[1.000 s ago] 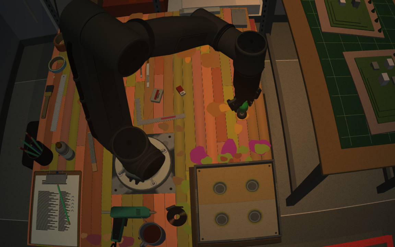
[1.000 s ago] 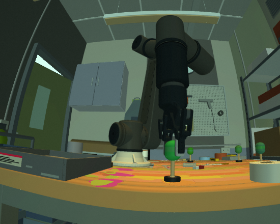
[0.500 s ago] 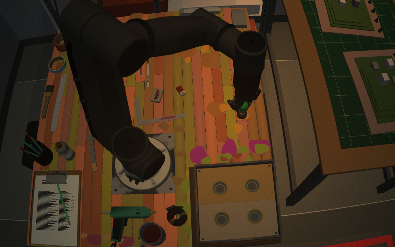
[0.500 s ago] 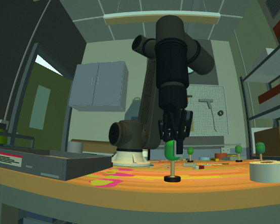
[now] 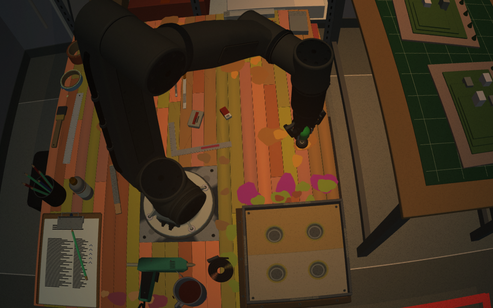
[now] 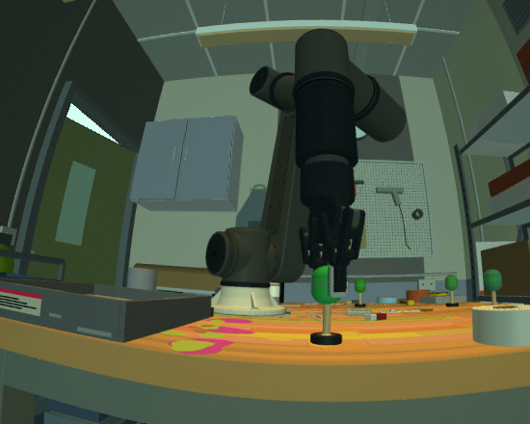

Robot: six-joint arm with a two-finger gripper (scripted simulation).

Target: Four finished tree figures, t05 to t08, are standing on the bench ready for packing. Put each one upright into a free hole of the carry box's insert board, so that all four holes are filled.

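Observation:
My gripper (image 5: 303, 132) (image 6: 330, 282) points straight down near the bench's right edge. A tree figure (image 5: 303, 137) (image 6: 326, 303) with a green crown, a thin wooden stem and a black round base is clamped at its crown between the closed fingers. Its base rests on the bench. Three more tree figures (image 6: 360, 291) (image 6: 451, 289) (image 6: 492, 285) stand upright farther back on the bench. The carry box (image 5: 295, 251) (image 6: 96, 303) sits at the bench's near right corner. Its insert board has four holes (image 5: 274, 234) (image 5: 314, 231) (image 5: 276, 272) (image 5: 317, 269), all empty.
The bench's right edge (image 5: 336, 153) runs just beside the gripper. A pale tape roll (image 6: 507, 324) lies near the held figure. A set square (image 5: 198, 147), glue gun (image 5: 160, 268), mug (image 5: 189, 292), clipboard (image 5: 68, 258) and pencil cup (image 5: 47, 189) lie around the arm's base (image 5: 177, 208).

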